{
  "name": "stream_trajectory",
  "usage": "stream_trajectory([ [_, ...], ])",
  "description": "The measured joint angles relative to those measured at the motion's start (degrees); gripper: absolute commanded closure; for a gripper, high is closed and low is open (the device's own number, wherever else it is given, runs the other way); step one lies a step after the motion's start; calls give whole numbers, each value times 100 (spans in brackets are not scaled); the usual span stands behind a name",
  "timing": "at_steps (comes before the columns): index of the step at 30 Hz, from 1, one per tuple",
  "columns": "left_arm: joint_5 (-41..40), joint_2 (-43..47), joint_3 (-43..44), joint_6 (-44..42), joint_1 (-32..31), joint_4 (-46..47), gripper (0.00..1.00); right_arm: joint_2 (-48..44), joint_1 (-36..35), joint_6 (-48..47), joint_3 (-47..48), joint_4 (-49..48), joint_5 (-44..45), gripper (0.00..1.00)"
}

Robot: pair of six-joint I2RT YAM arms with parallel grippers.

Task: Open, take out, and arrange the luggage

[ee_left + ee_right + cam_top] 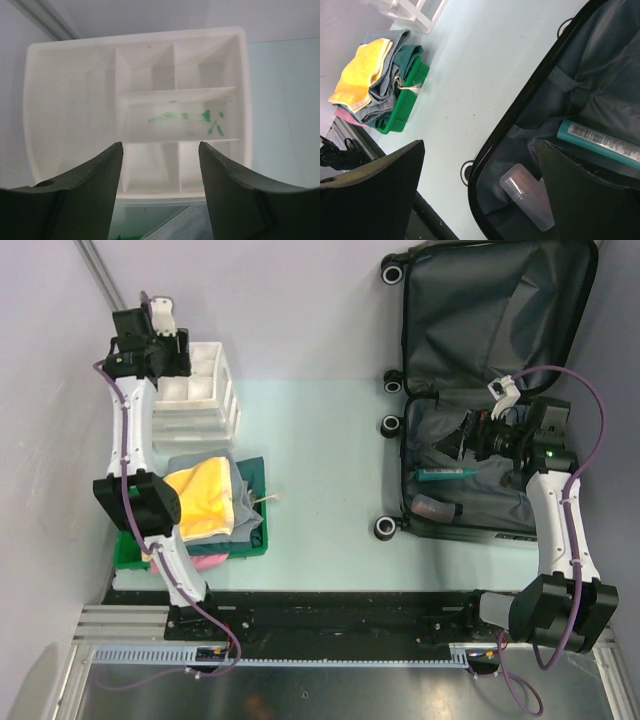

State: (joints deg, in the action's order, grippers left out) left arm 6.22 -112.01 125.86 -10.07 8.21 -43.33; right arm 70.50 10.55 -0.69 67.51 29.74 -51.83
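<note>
The luggage (500, 310) lies open at the right, its lid standing up at the far side and dark grey lining showing. In its near half lie a teal tube (450, 475) and a translucent bottle (435, 508). My right gripper (465, 435) hangs open and empty inside the near half. In the right wrist view the right gripper (480, 185) spans the suitcase rim (520, 120), with the bottle (527, 197) and the tube (600, 142) below it. My left gripper (165, 350) is open and empty above the white drawer box (205, 385). The left wrist view shows the left gripper (160, 155) over the box's compartments (135, 75).
A green tray (255, 540) at the near left holds a pile of folded clothes with a yellow cloth (200, 495) on top. Both also show in the right wrist view: the tray (407, 100) and the cloth (357, 75). Suitcase wheels (385, 528) stick out toward the table's middle.
</note>
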Motion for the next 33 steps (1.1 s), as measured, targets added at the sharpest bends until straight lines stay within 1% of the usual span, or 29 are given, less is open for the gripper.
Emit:
stream_trajectory([
  [2, -13, -2, -4, 2, 103, 33, 38, -2, 0, 0, -11, 0, 13, 0],
  [6, -48, -2, -63, -50, 240, 190, 43, -7, 0, 0, -39, 2, 13, 0],
  [14, -111, -9, -706, -302, 448, 387, 44, -11, 7, -42, -76, 15, 13, 0],
  [20, -94, -79, -922, -415, 518, 498, 45, -11, 7, -39, -87, 20, 13, 0],
  [25, 149, -192, -964, -439, 516, 555, 61, -11, 7, -39, -101, 22, 13, 0],
  [27, 210, -229, -988, -439, 514, 566, 62, -11, 11, -42, -103, 22, 13, 0],
  [29, 236, -245, -999, -431, 490, 586, 67, -11, 31, -46, -107, 26, 11, 0],
  [32, 236, -245, -1029, -393, 474, 627, 78, -11, 87, -57, -109, 31, 9, 0],
  [33, 245, -245, -1047, -387, 459, 660, 84, -11, 101, -59, -111, 31, 9, 0],
])
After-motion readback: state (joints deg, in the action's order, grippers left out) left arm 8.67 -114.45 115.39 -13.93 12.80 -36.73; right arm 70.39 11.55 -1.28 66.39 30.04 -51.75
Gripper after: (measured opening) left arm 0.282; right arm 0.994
